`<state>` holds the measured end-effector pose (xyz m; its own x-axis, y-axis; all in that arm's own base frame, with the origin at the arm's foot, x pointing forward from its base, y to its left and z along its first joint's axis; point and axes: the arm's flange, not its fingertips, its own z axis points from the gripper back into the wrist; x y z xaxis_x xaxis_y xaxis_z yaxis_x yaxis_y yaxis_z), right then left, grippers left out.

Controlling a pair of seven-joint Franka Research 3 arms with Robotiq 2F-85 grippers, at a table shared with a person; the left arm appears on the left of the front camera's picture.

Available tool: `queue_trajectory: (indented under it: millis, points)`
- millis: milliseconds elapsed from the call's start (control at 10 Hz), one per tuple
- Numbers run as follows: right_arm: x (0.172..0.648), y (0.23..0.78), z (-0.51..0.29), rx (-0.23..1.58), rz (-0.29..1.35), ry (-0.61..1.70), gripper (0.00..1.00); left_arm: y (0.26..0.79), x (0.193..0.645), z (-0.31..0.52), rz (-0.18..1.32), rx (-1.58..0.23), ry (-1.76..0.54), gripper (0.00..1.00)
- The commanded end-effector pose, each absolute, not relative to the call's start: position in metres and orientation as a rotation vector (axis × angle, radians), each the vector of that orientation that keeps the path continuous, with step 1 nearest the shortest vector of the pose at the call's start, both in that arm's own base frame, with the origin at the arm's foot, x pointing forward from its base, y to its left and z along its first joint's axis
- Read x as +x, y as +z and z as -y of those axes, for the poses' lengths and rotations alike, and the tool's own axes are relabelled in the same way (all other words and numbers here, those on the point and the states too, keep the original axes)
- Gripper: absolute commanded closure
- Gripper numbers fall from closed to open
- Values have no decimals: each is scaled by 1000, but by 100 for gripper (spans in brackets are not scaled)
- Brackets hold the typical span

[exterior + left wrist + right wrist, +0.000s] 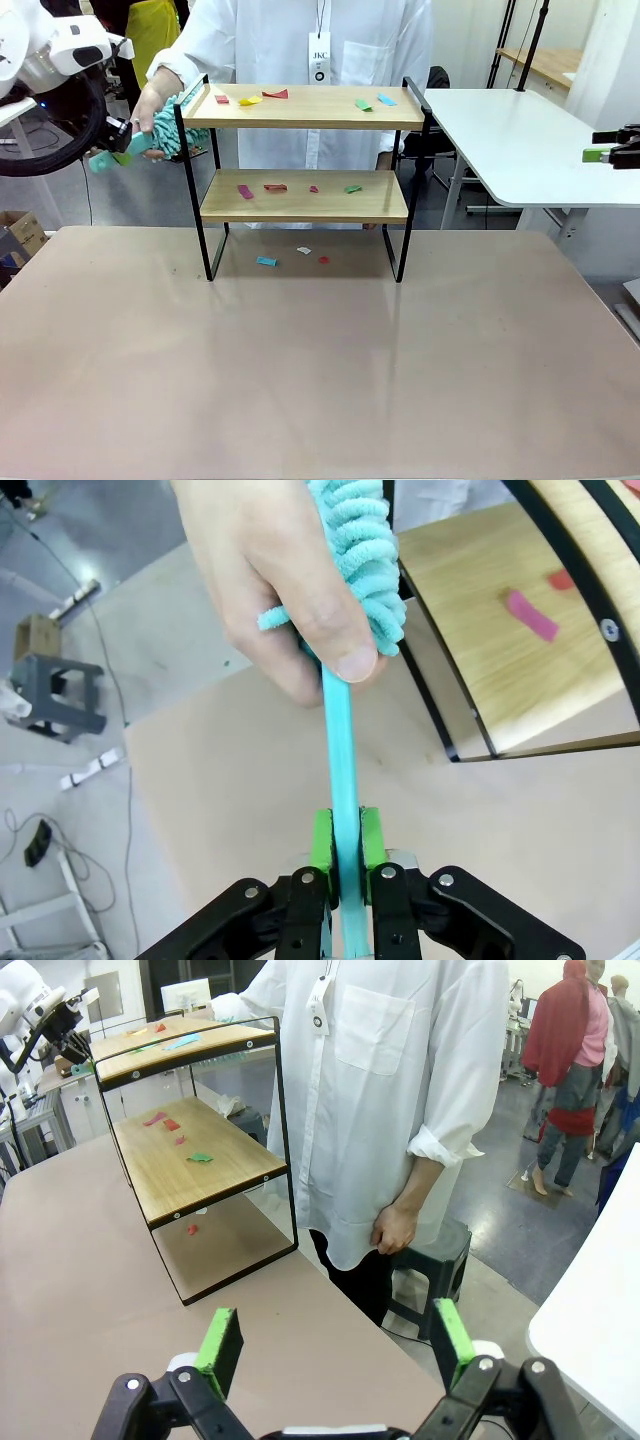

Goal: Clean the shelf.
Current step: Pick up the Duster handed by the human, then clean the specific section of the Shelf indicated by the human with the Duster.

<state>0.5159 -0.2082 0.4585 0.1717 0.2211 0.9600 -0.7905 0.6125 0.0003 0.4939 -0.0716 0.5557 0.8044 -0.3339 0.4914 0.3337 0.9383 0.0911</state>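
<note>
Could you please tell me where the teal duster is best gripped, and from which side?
Grip the teal duster by its bare handle, from the free end, away from the person's hand that grasps the fluffy head. The handle is a slim, straight stick that fits between pads; the head is soft and occupied. The left gripper is shut there.

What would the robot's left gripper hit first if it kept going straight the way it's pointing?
Most likely the table top below; the person's hand, which grips the teal duster, is off to the side of the left gripper, along the handle it is shut on.
</note>
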Motion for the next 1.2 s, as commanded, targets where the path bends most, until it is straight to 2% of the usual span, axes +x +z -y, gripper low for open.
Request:
queue_trajectory:
  millis: [0, 300, 1000, 1100]
  points:
    - [516, 460, 207, 582, 1193, 782, 0, 554, 490, 75, 538, 55, -303, 100]
    - [516, 460, 207, 582, 1193, 782, 0, 558, 484, 66, 528, 9, -264, 100]
    - [516, 460, 207, 582, 1193, 782, 0, 558, 493, 71, 530, 23, -314, 100]
    - [516, 460, 207, 582, 1193, 782, 0, 555, 494, 72, 521, 19, -307, 87]
